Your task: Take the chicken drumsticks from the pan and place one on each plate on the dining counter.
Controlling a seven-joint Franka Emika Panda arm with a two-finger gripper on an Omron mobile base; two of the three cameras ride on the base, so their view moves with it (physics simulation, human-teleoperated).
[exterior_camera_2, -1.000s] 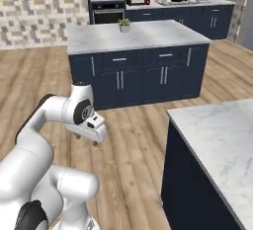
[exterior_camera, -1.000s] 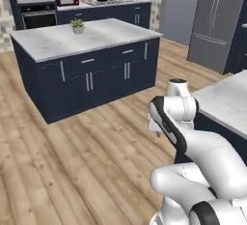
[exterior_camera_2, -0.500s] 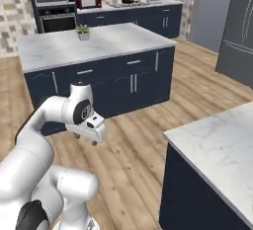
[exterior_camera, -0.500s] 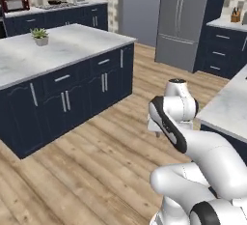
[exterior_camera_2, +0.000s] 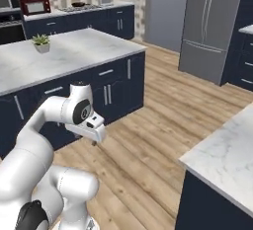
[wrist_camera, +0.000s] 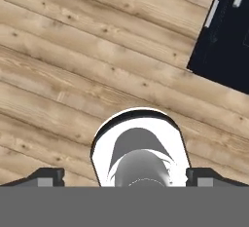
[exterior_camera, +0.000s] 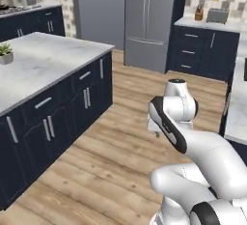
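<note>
My gripper (wrist_camera: 125, 176) points straight down at the wooden floor. It is open, its fingertips (wrist_camera: 46, 176) stand wide apart, and nothing is between them. From the base views the hand (exterior_camera_2: 94, 131) is tucked close to the folded arm, above bare floor (exterior_camera: 153, 130). The drumsticks and the plates are out of view. A white marble countertop over navy cabinets (exterior_camera_2: 225, 155) stands close on the right; no sink shows on the part I see.
A marble island (exterior_camera: 43, 64) with a small potted plant (exterior_camera_2: 41, 42) lies to the left. A steel fridge (exterior_camera: 149, 21) stands ahead, and navy cabinets (exterior_camera: 202, 50) with a toaster beside it. Wooden floor (exterior_camera_2: 163, 105) runs open between island and near counter.
The whole picture has shifted, so the base has moved: the island has slid left and nearer, and the fridge has come to the middle. The arm's pose is unchanged.
</note>
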